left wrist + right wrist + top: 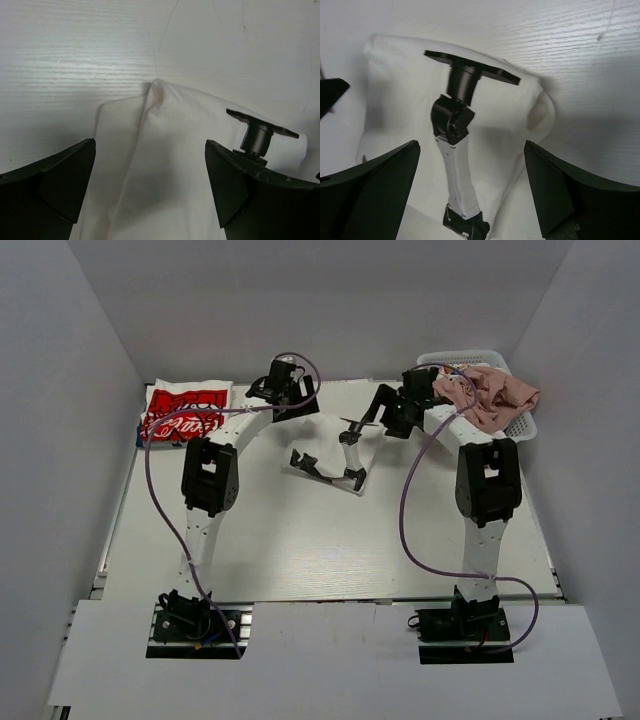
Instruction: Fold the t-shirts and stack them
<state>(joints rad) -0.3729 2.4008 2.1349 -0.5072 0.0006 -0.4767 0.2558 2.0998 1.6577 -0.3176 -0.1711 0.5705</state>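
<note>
A folded white t-shirt [325, 452] with a black-and-white robot-arm print lies mid-table, toward the back. My left gripper [300, 408] hovers open over its far left corner, with only cloth [170, 150] below the gap of the left gripper [150, 145]. Over the shirt's far right side, my right gripper [372, 418] is also open; the right wrist view shows the print and white cloth [505, 130] under the right gripper [472, 145]. Folded at the back left is a white t-shirt with red print [185, 412]. A dusty-pink t-shirt [495, 395] sits crumpled in the basket.
The white lattice basket [525, 427] stands at the back right corner against the wall. White walls close in the table on the left, back and right. Purple cables loop from both arms.
</note>
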